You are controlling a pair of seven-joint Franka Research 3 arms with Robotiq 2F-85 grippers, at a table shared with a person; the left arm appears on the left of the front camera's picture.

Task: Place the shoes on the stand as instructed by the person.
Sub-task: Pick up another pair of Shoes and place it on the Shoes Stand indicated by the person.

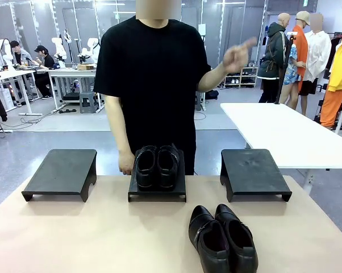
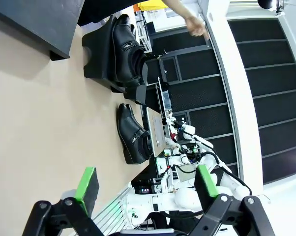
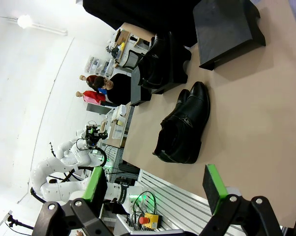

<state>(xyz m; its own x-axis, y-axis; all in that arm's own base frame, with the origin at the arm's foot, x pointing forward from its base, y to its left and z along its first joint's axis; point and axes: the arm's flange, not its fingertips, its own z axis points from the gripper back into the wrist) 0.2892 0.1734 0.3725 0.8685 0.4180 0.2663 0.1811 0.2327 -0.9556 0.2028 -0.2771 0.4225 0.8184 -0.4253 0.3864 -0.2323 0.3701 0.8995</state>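
Note:
One pair of glossy black shoes (image 1: 157, 166) sits on the middle black stand (image 1: 157, 192). A second pair of shoes (image 1: 222, 239), one with a strap, lies on the table near the front, right of centre. The person (image 1: 154, 79) stands behind the middle stand, one hand raised at the right, the other by the stand. In the left wrist view my left gripper (image 2: 147, 184) is open above the table, with both pairs of shoes (image 2: 132, 132) farther off. In the right wrist view my right gripper (image 3: 155, 184) is open, the strapped pair (image 3: 182, 128) ahead of it.
Two more black stands rest on the tan table: a bare left stand (image 1: 62, 172) and a bare right stand (image 1: 254, 172). A white table (image 1: 284, 133) stands behind at the right. Other people work far off.

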